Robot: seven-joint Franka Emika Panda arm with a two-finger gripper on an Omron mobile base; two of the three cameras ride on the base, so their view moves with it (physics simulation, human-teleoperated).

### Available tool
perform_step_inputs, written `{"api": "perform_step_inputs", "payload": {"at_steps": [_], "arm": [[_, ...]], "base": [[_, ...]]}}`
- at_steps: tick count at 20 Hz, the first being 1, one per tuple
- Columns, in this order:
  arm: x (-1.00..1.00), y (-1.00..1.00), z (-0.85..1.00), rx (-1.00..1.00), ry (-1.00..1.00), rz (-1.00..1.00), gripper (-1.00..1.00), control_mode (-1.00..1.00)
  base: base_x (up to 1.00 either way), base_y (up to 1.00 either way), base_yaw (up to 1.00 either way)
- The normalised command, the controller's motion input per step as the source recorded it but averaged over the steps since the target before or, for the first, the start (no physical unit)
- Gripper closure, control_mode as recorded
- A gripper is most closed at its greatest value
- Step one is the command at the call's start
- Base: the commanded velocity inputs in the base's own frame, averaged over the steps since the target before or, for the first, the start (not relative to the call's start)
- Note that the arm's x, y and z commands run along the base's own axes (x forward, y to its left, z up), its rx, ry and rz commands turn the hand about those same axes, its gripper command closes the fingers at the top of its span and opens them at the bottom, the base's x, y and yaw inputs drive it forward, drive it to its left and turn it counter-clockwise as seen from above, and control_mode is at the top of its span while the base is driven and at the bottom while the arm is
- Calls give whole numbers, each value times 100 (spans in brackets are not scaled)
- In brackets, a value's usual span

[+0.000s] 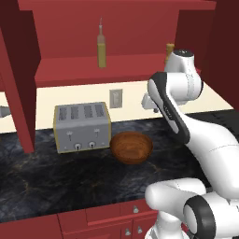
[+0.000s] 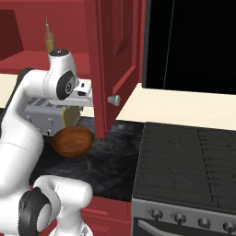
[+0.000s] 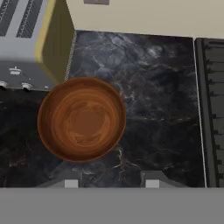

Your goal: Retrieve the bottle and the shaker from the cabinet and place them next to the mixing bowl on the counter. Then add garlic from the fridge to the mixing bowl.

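Observation:
The tall olive-yellow bottle [image 1: 101, 46] [image 2: 49, 41] stands upright on the open cabinet's red shelf. The small shaker [image 1: 169, 52] stands further right on the same shelf, partly behind my arm. The brown wooden mixing bowl [image 1: 131, 147] [image 2: 73, 140] [image 3: 82, 118] sits empty on the dark marble counter, right of the toaster. My gripper [image 3: 111, 183] hangs above the counter just beside the bowl, looking down. Its fingertips [image 3: 72, 181] stand apart with nothing between them, so it is open. The garlic and the fridge are out of view.
A silver toaster [image 1: 81, 126] [image 3: 26, 43] stands close to the left of the bowl. The stove [image 2: 189, 161] [image 3: 214, 109] borders the counter on the right. Open red cabinet doors [image 1: 16, 84] [image 2: 115, 60] hang on both sides above the counter.

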Motion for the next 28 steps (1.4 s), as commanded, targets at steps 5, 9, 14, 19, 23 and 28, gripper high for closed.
{"api": "perform_step_inputs", "payload": {"at_steps": [5,9,14,19,23,28], "arm": [[-3,14,22,0,-24,2,-100,-100],[-3,40,56,3,-41,3,-100,-100],[0,71,68,0,-15,0,-100,-100],[0,62,79,0,-2,0,-100,-100],[3,36,62,0,-7,-5,-100,-100],[18,30,15,0,-6,-8,-100,-100]], "base": [[0,0,0],[0,0,0],[0,0,0],[0,0,0],[0,0,0],[0,0,0]]}}
